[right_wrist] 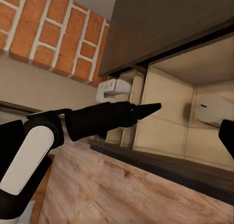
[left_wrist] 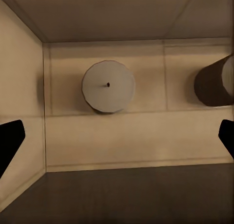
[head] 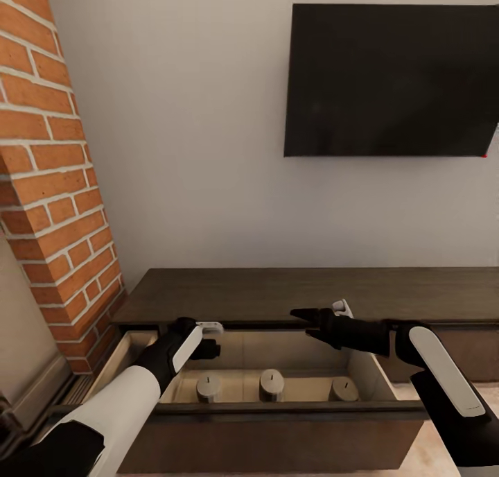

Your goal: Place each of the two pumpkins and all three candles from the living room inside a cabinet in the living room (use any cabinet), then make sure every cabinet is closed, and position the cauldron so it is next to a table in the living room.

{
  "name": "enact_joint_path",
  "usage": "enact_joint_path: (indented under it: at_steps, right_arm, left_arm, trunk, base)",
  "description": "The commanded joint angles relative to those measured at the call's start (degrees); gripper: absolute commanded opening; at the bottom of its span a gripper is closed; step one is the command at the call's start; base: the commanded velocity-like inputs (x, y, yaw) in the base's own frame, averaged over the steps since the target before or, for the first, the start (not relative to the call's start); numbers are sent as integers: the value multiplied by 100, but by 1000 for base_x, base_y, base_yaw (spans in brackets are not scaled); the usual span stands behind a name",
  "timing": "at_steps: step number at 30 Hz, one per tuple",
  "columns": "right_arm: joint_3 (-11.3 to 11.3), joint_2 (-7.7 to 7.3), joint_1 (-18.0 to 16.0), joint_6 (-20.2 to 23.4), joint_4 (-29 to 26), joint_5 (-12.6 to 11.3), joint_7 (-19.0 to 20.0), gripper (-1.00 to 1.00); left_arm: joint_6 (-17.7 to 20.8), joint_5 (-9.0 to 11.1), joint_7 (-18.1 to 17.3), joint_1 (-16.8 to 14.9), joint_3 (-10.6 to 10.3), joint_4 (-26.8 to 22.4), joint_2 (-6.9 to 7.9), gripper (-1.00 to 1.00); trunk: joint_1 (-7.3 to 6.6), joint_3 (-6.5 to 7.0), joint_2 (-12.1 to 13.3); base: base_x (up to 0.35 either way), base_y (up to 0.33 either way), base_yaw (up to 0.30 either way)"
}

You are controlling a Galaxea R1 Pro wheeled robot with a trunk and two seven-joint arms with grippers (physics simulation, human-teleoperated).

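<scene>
Cream candles stand upright, wicks up, in the open cabinet drawer.

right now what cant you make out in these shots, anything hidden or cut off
- Head view: the left tool points down into the open drawer, so how its jaws stand is unclear; the left wrist view cuts its fingertips off at both edges.
- Head view: the drawer's front wall hides the bases of the three candles.
- Head view: the cabinet runs off the right edge.
- Right wrist view: one candle is cut off by the right edge.
</scene>
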Motion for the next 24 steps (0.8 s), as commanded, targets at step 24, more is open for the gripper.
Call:
enact_joint_path:
  at_steps: [24]
  right_arm:
    - [49, 5, -4, 2, 12, -44, -68, 100]
  left_arm:
    - [1022, 17, 68, 41, -12, -2070, 37, 100]
  trunk:
    - [-63, 526, 30]
  base:
    - [-66, 0, 0]
